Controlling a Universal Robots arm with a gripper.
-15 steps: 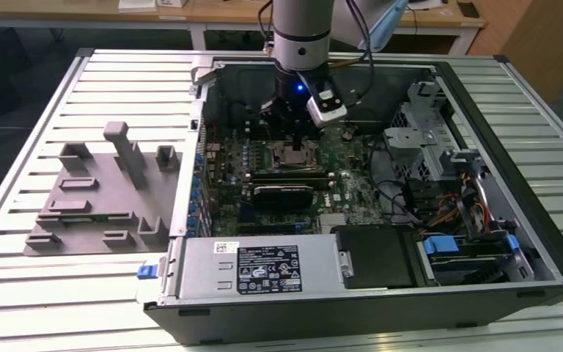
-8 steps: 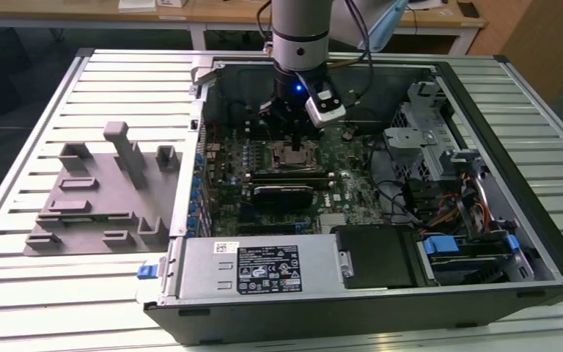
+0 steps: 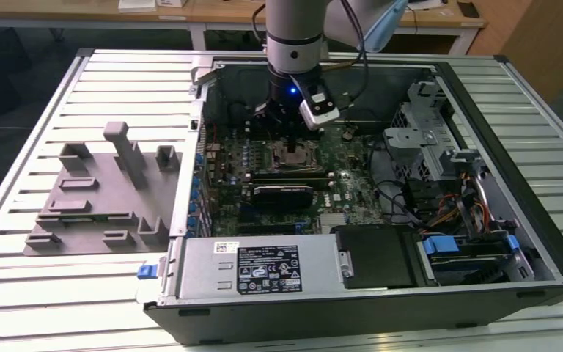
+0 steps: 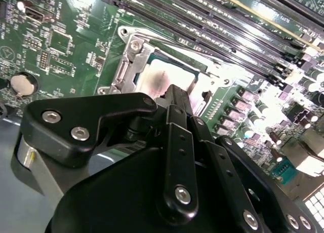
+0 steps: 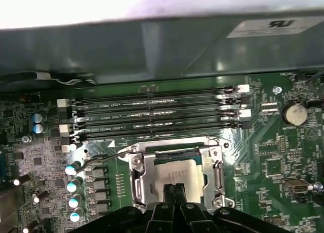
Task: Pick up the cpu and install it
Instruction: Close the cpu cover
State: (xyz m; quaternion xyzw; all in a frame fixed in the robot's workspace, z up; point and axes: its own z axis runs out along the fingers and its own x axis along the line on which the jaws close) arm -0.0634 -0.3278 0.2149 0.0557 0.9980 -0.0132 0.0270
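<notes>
First wrist view: closed gripper (image 5: 174, 189) over seated cpu (image 5: 177, 169).

The pincer (image 5: 174, 188) is hanging over the open socket frame (image 5: 139, 177). Memory slots (image 5: 152, 116) and the case wall (image 5: 152, 45) are crowding one side, and capacitors (image 5: 74, 192) are crowding another.
</notes>
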